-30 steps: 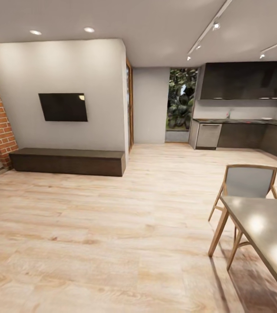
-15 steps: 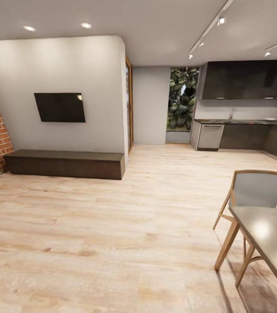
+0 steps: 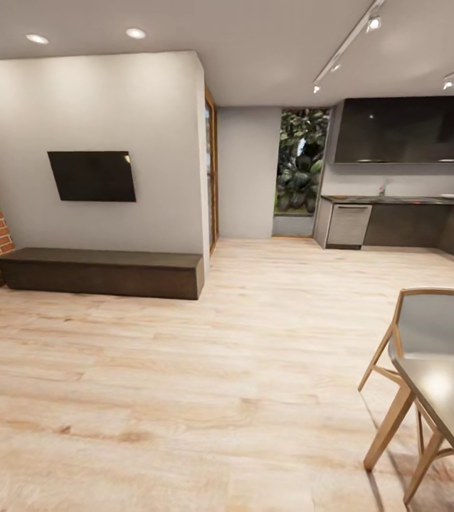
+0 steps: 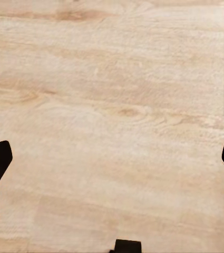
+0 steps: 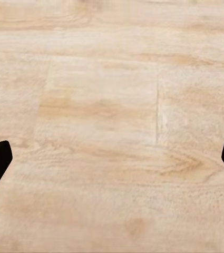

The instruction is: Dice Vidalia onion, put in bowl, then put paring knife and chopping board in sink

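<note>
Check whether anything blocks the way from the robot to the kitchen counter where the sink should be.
Nothing visible does. Open wood floor runs from the robot to the kitchen counter at the far right. The chair and table stand off to the right of that line. The sink and onion are too far to make out.

Pale wood floor (image 3: 184, 370), wall television (image 3: 92, 176), dim, perhaps kitchen, cabinets (image 3: 405, 224).
</note>
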### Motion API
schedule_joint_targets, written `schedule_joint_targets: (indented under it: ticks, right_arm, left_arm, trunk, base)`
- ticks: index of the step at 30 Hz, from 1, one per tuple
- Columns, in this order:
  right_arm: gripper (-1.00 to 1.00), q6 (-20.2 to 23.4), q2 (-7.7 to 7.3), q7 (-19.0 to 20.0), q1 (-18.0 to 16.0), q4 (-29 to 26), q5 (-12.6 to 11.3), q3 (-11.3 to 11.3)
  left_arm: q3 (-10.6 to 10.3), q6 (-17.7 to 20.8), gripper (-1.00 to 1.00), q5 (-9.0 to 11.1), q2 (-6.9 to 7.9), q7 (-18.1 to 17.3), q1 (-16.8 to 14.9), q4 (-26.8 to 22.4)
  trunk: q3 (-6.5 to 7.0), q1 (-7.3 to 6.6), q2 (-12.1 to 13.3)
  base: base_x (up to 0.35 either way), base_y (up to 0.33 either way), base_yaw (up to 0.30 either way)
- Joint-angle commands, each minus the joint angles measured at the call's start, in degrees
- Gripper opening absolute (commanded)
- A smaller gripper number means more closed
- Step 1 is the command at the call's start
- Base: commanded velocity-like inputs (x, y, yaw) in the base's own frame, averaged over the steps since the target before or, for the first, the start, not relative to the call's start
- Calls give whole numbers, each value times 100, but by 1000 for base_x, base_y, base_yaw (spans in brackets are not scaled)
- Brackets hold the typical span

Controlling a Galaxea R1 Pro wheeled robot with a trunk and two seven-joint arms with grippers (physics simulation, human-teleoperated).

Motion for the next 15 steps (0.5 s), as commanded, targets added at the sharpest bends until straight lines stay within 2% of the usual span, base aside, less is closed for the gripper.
schedule_joint_targets:
  ticks: [1,15]
  right_arm:
    - [100,-17,1,-3,-4,4,0,1]
    - [100,-17,1,-3,-4,7,0,1]
  left_arm:
    - [2,-5,100,-7,0,13,3,-9]
    - [2,-5,100,-7,0,13,3,-9]
  trunk:
    - [-5,3,-2]
    - [-5,3,-2]
  base:
    - [323,0,0]
    - [323,0,0]
